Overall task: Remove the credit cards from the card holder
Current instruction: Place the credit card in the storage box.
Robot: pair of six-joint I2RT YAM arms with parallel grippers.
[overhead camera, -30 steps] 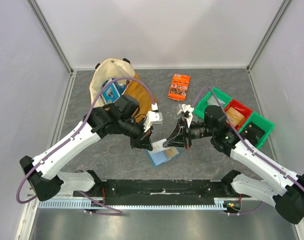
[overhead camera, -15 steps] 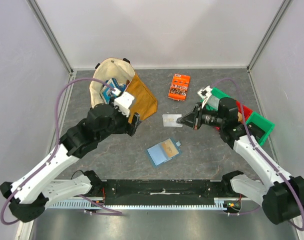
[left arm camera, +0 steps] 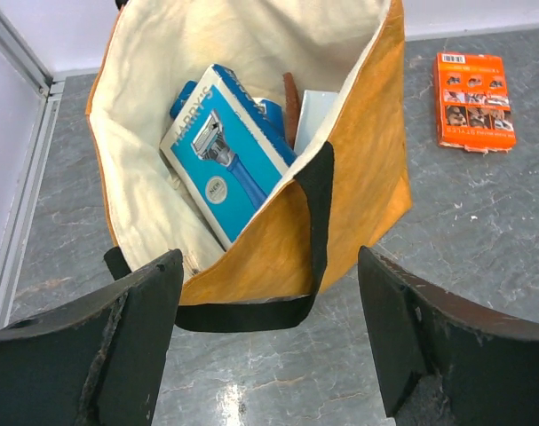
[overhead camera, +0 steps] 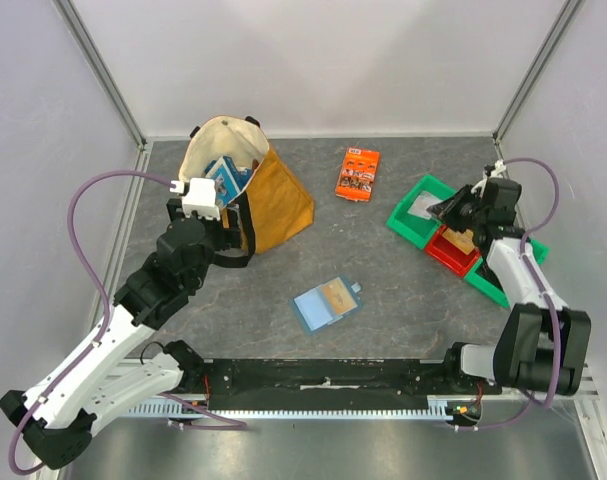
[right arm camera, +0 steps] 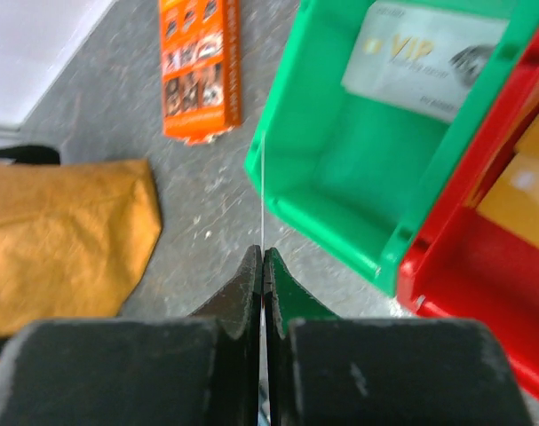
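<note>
The light-blue card holder (overhead camera: 318, 309) lies open on the table near the middle front, with a tan-orange credit card (overhead camera: 335, 293) showing in it. My right gripper (right arm camera: 264, 254) is shut on a thin credit card (right arm camera: 263, 191), seen edge-on as a pale line. It hovers at the near edge of the left green bin (right arm camera: 340, 191); in the top view the right gripper (overhead camera: 448, 209) is over that bin (overhead camera: 411, 226). A pale card marked VIP (right arm camera: 424, 58) lies inside the bin. My left gripper (left arm camera: 271, 266) is open and empty, facing the tote bag.
A tan tote bag (overhead camera: 278, 200) lies at the back left, with a blue razor box (left arm camera: 229, 155) inside it. An orange printed packet (overhead camera: 358, 172) lies at the back centre. Beside the left green bin stand a red bin (overhead camera: 450, 255) and a second green bin (overhead camera: 493, 285).
Both arms left the card holder. The left gripper opened and drew back left to the bag. The right arm carried its card to the right, to the green bin.
</note>
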